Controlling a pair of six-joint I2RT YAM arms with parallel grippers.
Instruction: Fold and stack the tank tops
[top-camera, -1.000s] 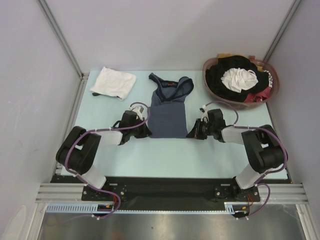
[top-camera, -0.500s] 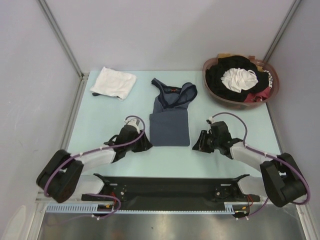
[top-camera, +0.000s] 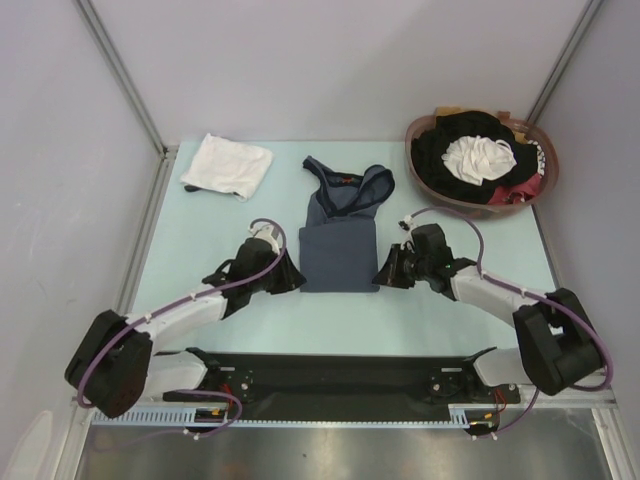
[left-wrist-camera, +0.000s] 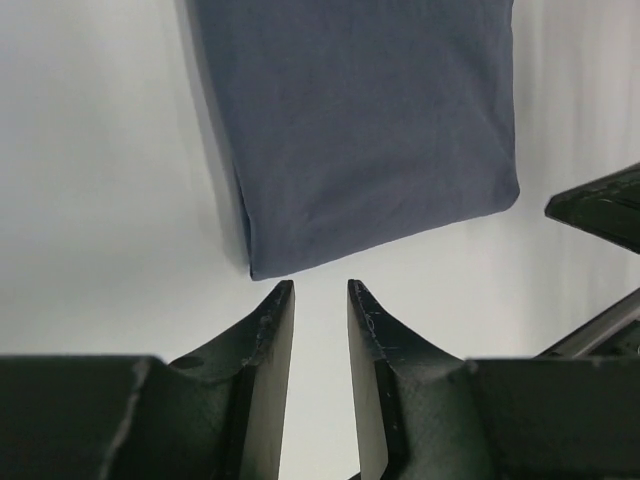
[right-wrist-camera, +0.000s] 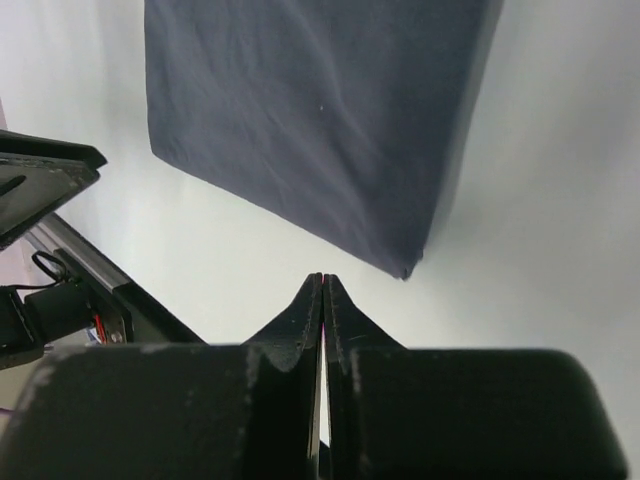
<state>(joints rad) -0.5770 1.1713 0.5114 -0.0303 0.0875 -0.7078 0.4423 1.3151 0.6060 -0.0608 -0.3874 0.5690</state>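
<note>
Left gripper (left-wrist-camera: 320, 287): fingers narrowly parted, empty, just short of the near left corner of the grey tank top (left-wrist-camera: 370, 130), which lies mid-table (top-camera: 200, 220). Right gripper (right-wrist-camera: 322, 280): fingers pressed together, empty, beside the near right corner. They probably flank it for another fold. Wrist views show only that near end. The top view adds the straps (top-camera: 345, 182) lying open beyond and the folded white tank top (top-camera: 228, 165) at far left.

Middle: grey top (top-camera: 339, 250) is lying flat between left pincer (top-camera: 295, 281) and right pincer (top-camera: 380, 278), both just beside its near corners.
Far left: white top (top-camera: 227, 165) is occupying the corner.
Far right: basket (top-camera: 422, 188) is standing tall.
Near strip: bench (top-camera: 340, 320) is lying open.
</note>
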